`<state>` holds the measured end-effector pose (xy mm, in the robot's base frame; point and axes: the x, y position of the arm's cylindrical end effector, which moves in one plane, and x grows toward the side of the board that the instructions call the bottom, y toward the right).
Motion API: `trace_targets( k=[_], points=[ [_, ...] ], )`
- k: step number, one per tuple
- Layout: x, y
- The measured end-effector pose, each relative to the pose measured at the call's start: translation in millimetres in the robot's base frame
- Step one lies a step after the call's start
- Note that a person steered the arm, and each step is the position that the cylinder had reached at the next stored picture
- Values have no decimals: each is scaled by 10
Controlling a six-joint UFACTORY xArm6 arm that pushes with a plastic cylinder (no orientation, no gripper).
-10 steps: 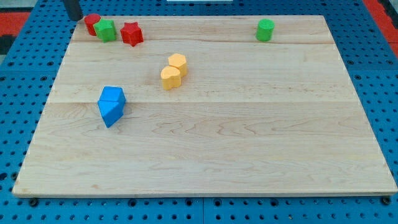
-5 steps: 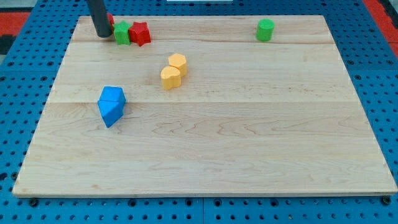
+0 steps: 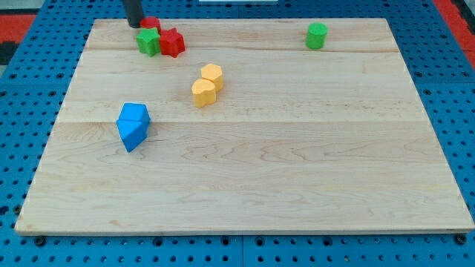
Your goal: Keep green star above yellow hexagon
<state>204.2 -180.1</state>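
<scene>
Item: wooden counter point(image 3: 245, 170), carrying eight small blocks; one dark rod, no jaws fitted, so nothing is held, released or clenched.

My tip point(image 3: 136, 24) is set at the view's top left edge of the counter. Just below and to the right of it lies the green star point(image 3: 148, 41); whether the two touch cannot be told. A red block point(image 3: 151, 24), shape partly hidden, sits just beside the tip on its right. A red star point(image 3: 172, 42) is pressed against the green star's far side from the tip.

The yellow hexagon point(image 3: 212, 76) is placed well below and right of the tip, touching a second yellow block point(image 3: 203, 92), seemingly heart-shaped. A green cylinder point(image 3: 317, 35) stands far to the tip's right. Two blue blocks point(image 3: 133, 125) lie well below the tip, touching each other.

Handling, as judged: the green star is light, rigid and free-sliding; it is to be pushed on a flat side, not a point, lest it spin.

Orientation: the star is squat, without a clear long axis; its pointing cannot be made out.
</scene>
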Motion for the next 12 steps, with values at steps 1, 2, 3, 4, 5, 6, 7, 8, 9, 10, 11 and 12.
trace_targets(
  k=[1,2,3,4,5,6,7,8,9,10,11,12],
  points=[
    [91,178],
    [449,176],
    [764,176],
    [1101,213],
    [1062,-63],
    [1068,-731],
    [1645,-834],
    [1716,-539],
    [1484,108],
    [1484,590],
    [1216,727],
    [1014,865]
  ],
)
